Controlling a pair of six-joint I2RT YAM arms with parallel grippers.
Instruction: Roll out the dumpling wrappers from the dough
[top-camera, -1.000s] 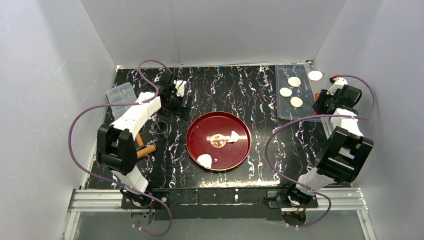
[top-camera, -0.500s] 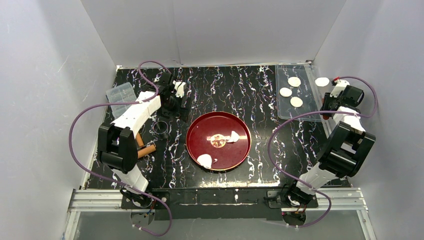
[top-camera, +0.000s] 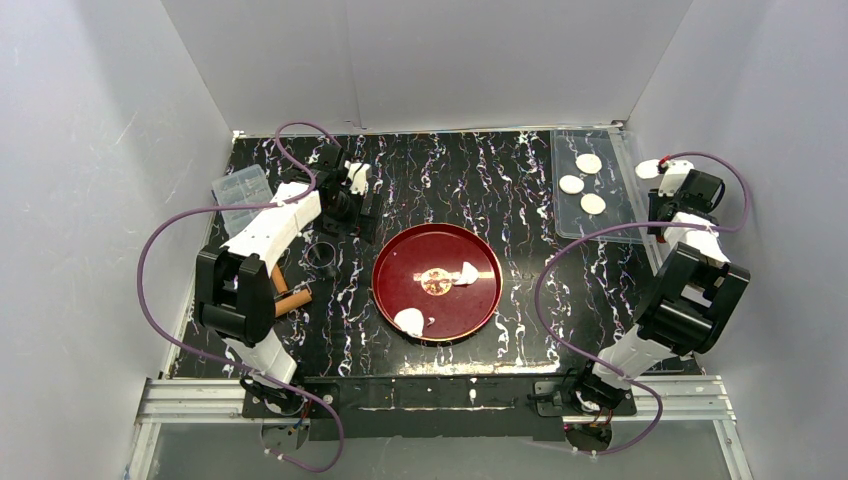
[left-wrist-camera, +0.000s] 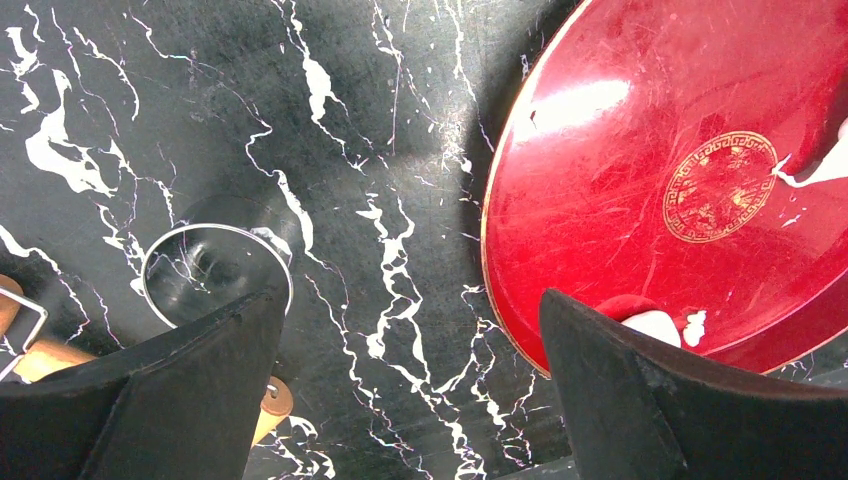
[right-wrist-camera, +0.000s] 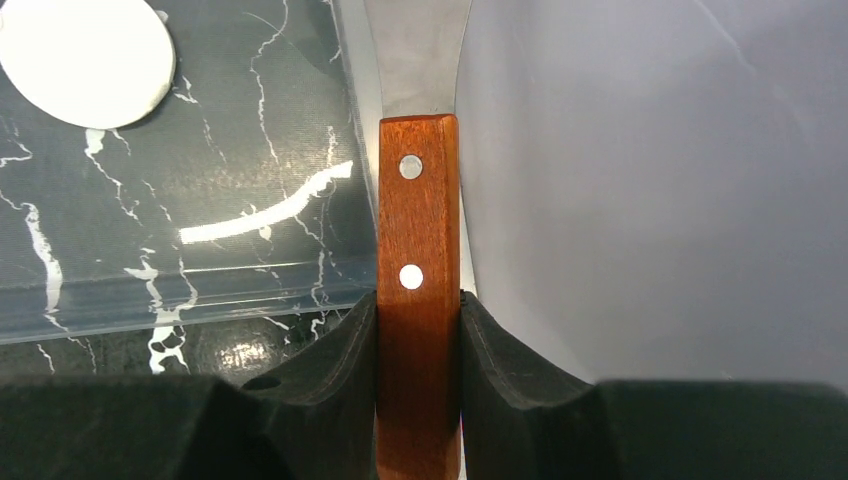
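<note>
Wood-handled steel spatula (right-wrist-camera: 418, 200) sat pinched in the right pincer (right-wrist-camera: 418, 330) at the black marbled surface's (top-camera: 500, 170) right edge, while the left pincer (left-wrist-camera: 410, 300) hung spread.

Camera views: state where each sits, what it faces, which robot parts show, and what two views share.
Top external: above, behind the bases, looking down on the table; left arm and right arm show.
Left wrist: on that wrist, facing down at clear cup and red tray; open left claw frames it.
Right wrist: on that wrist, facing along the spatula the right claw grips.
Shared: the red tray, in top external and left wrist.
</note>
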